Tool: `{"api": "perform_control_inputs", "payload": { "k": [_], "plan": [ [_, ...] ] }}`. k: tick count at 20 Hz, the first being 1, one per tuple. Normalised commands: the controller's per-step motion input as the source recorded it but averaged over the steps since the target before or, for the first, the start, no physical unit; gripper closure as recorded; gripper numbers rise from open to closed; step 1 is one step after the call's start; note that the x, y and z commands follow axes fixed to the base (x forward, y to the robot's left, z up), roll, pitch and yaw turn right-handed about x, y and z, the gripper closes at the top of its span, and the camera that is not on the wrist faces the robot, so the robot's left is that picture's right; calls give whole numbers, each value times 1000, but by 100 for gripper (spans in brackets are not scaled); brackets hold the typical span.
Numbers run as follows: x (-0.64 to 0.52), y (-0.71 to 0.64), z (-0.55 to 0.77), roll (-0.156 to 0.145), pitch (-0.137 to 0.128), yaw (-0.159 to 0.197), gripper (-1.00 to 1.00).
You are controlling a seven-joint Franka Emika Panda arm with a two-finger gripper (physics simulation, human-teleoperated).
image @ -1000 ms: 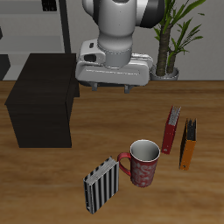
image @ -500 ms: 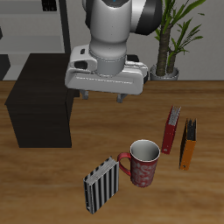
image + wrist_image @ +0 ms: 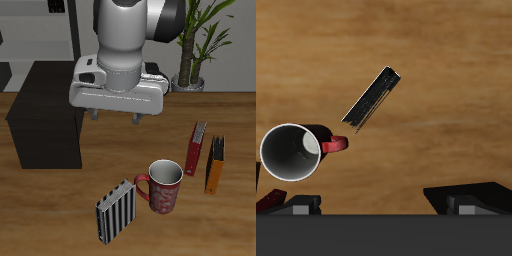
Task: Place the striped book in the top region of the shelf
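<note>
Above the table's middle, the gripper (image 3: pixel 117 115) hangs wide open and empty, striped book (image 3: pixel 115 210) at its six o'clock.

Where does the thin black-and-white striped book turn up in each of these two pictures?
Exterior view: the thin black-and-white striped book stands near the table's front edge, close beside the red patterned mug.
Wrist view: the same book is seen edge-on from above, as a dark slanted sliver on the wooden table.
Shared landmark: the mug, next to the book in both.
</note>
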Motion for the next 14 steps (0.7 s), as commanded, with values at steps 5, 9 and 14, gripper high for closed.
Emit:
{"api": "perform_control_inputs", "payload": {
  "k": [5,9,14],
  "plan": [
    [271,-66,4,38,-16,-30,-100],
    [185,-64,-26,24,-36,-27,-100],
    [277,-63,-41,13,-49,-90,-100]
  ]
}}
